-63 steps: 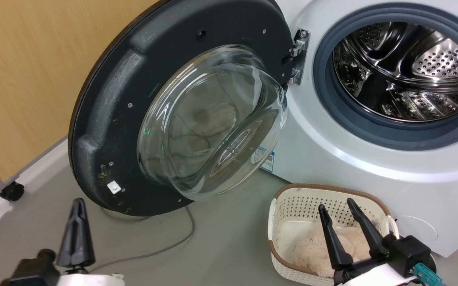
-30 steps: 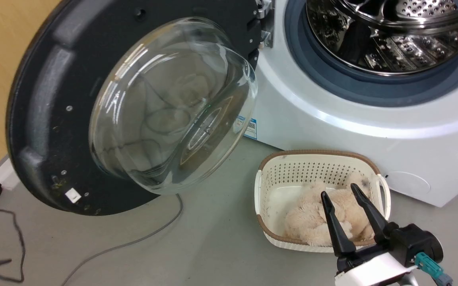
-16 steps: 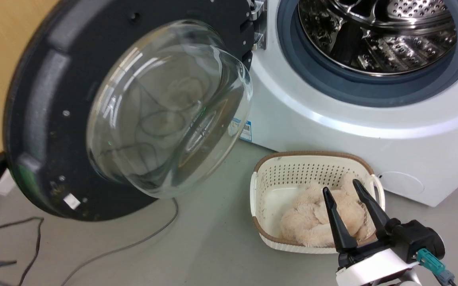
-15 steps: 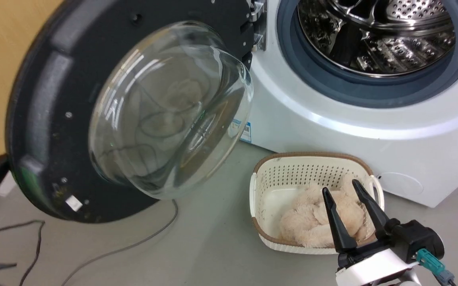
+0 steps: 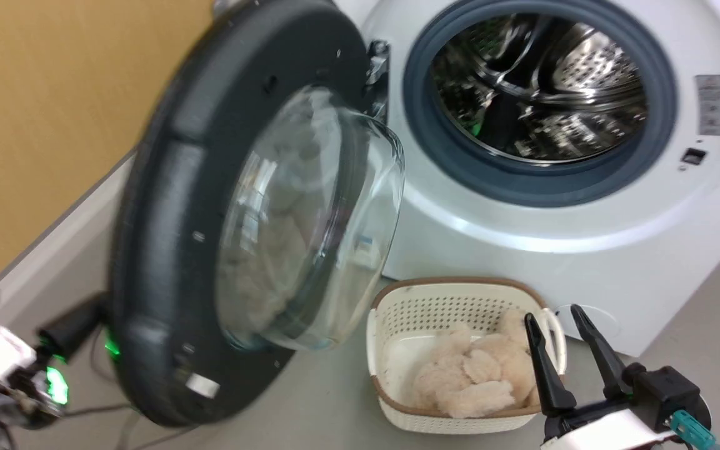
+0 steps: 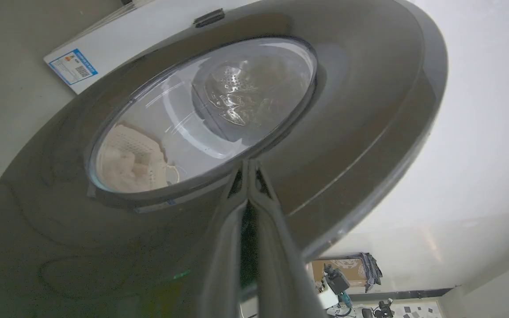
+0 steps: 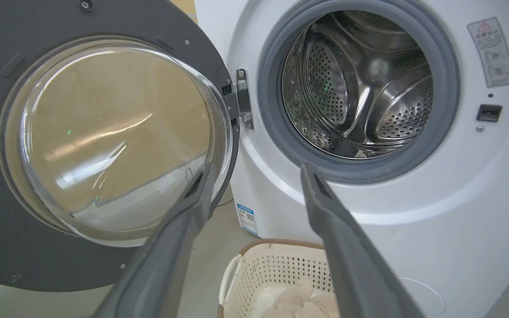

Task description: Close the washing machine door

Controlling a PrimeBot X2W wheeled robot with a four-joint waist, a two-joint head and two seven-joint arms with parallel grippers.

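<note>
Door (image 5: 172,250) of black plastic, with a bulging clear glass window (image 5: 310,219), stands partly open in the left and centre of the head view, hung on a metal hinge (image 5: 377,62) at the left edge of the washing machine (image 5: 491,231). The white front-loader takes up the upper right of the frame, its perforated steel drum (image 5: 535,87) open to view inside a grey rubber gasket (image 5: 522,187). A small blue label (image 7: 248,218) sits low on the machine's front, seen in the right wrist view just right of the door's glass.

The left gripper (image 6: 248,164) is behind the door. In the left wrist view its jaws are pressed together with nothing between them, tips up against the door's glossy outer face just below the window rim. Through the glass there, the drum and the basket show faintly.

The right gripper (image 5: 552,312) hangs at the lower right of the head view, jaws spread wide and holding nothing, well apart from the door. It is in front of the right end of a cream perforated basket (image 5: 435,312). The basket stands on the grey floor (image 5: 310,412) at the foot of the machine, below the door's glass, with a heap of fluffy cream fabric (image 5: 472,375) inside. A yellow wall (image 5: 41,125) fills the upper left.
</note>
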